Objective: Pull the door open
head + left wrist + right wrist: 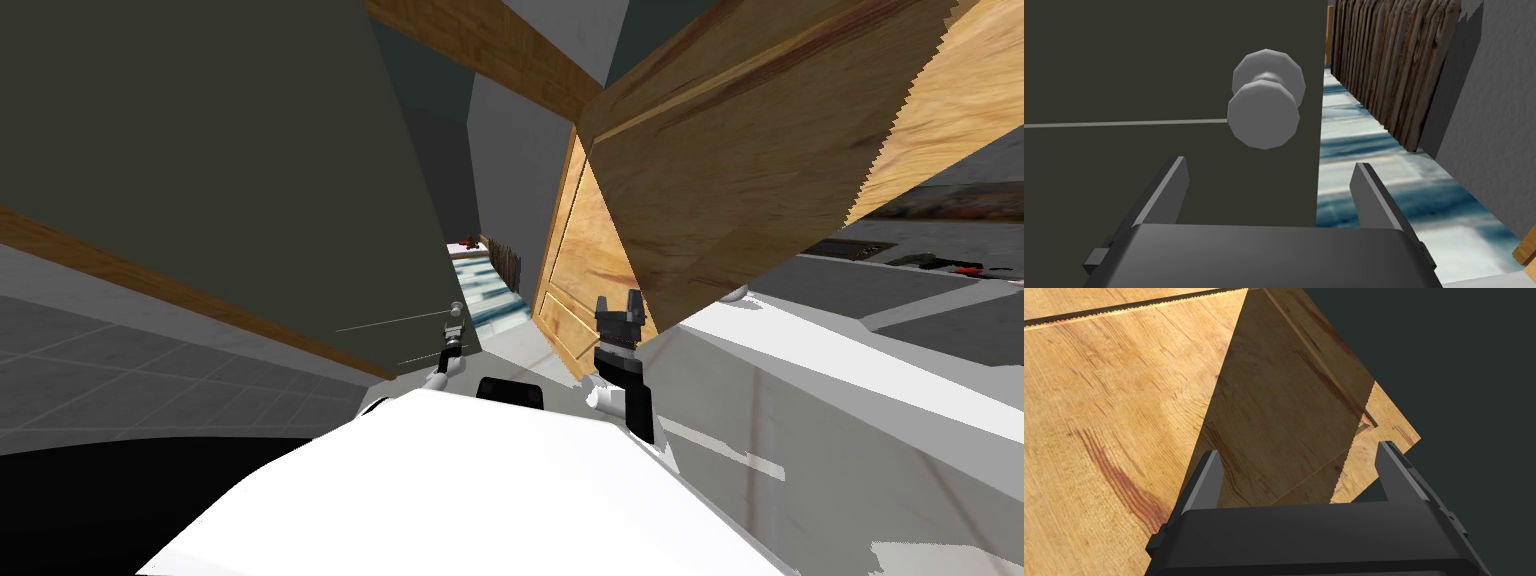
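Passage with a streaked blue-and-white floor (1374,200); a flat, matte dark door (1149,65) stands at 9 o'clock of it.
The left gripper (1270,164) is spread wide and empty, short of the knob (1264,107). The knob is at its 12 o'clock, pale grey, faceted and double-disc, close to the door's free edge. Judgement: advance until the blades flank the front disc, clamp at the narrow neck because the smooth facets may slip, then draw back along the door's arc. The right gripper (1300,449), at 3 o'clock of the left, is likewise spread and empty before a grained wood panel (1099,388).
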`<state>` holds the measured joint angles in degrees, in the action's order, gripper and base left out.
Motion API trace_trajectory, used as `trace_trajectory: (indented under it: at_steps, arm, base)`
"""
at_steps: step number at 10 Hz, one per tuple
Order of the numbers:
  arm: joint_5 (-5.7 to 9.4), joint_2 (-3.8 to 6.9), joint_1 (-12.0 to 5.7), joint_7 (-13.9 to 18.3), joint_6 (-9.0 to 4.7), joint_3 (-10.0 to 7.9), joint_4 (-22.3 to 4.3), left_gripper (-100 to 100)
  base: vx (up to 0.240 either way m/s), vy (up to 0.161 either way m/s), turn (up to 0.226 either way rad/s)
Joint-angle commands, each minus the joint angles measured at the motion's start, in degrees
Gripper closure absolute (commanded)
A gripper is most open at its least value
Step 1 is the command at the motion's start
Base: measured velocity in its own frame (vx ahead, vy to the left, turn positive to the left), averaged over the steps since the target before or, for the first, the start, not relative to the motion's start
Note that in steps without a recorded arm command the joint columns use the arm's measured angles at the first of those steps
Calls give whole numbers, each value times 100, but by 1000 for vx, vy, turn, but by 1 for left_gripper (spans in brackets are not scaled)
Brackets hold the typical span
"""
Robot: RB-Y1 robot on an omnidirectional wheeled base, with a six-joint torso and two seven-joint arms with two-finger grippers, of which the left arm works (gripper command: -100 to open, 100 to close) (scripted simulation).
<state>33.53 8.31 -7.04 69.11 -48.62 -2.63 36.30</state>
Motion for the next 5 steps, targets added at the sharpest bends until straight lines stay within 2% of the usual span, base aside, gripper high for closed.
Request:
trace_trajectory:
  at_steps: [1,3,4,5]
  arm:
    - [61,-39,-22,199,14,-8,7,-100]
    - [128,-78,-50,399,25,-15,3,-100]
    - [105,-61,-61,331,9,-11,-29,-100]
    - [126,90,8,519,-2,-30,-62,-100]
  base:
    - [-81,11,-51]
    - [-84,12,-42]
    - [-41,3,-9]
    - [101,2,-95]
